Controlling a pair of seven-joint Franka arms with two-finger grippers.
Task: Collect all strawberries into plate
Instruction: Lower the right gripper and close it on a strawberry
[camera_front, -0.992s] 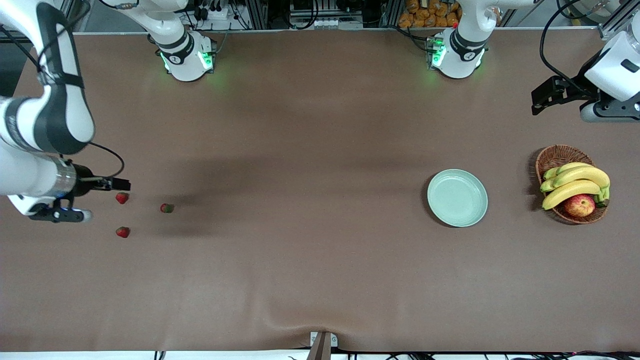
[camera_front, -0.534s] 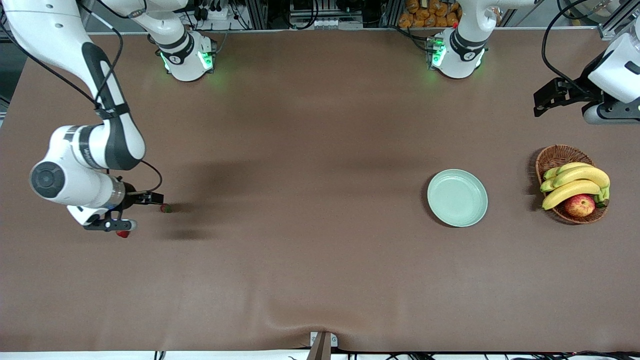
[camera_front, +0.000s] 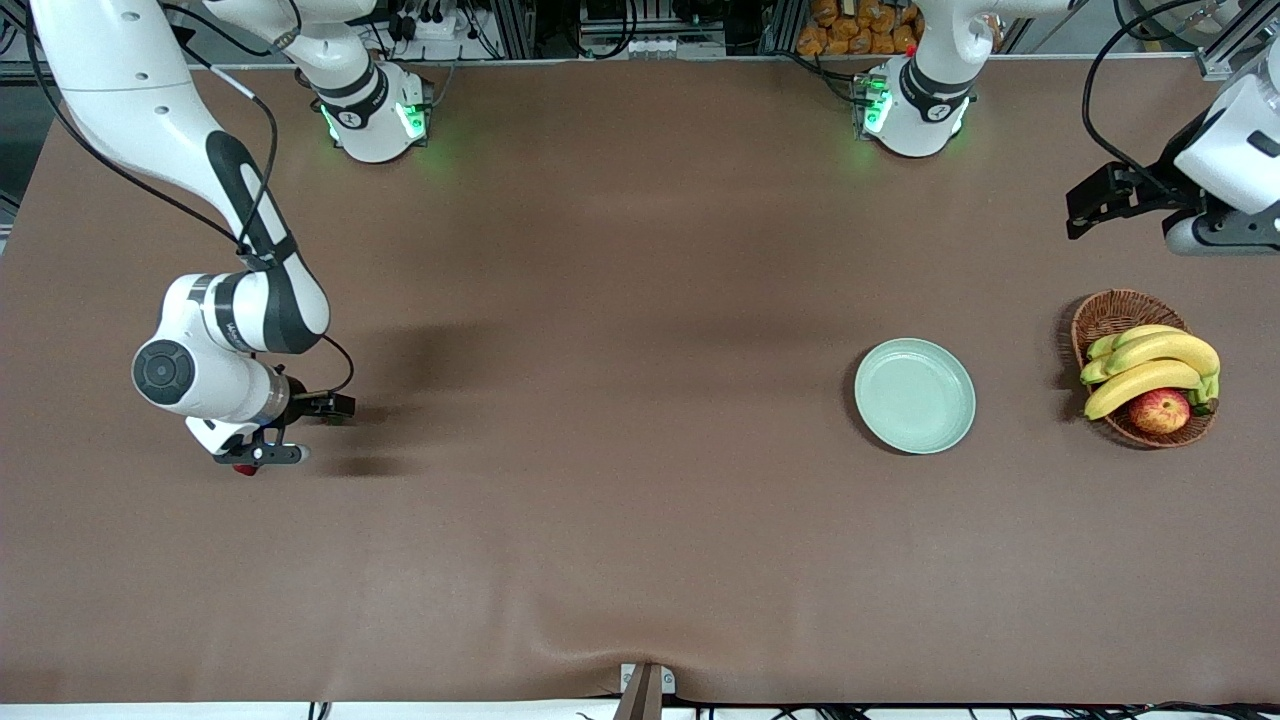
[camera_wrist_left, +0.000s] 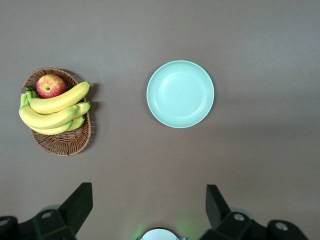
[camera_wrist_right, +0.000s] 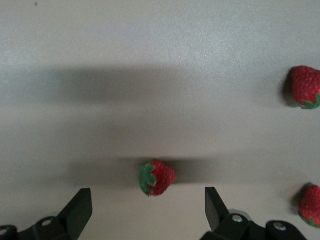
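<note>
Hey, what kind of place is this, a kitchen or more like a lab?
Most likely a robotics lab, not a kitchen. Two arms are bolted along one edge of a brown table, with cables and metal framing at that edge. The fruit basket, plate and strawberries look like test props.

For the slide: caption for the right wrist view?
Open right hand above one strawberry, two more strawberries nearby.

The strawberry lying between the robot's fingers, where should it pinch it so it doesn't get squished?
Probably around the fat red middle of the strawberry, coming straight down from above. It lies on its side on the table, leafy cap pointing sideways, so its rounded flanks face the open right gripper hanging over it. The plate is bare; the left gripper waits, open.
</note>
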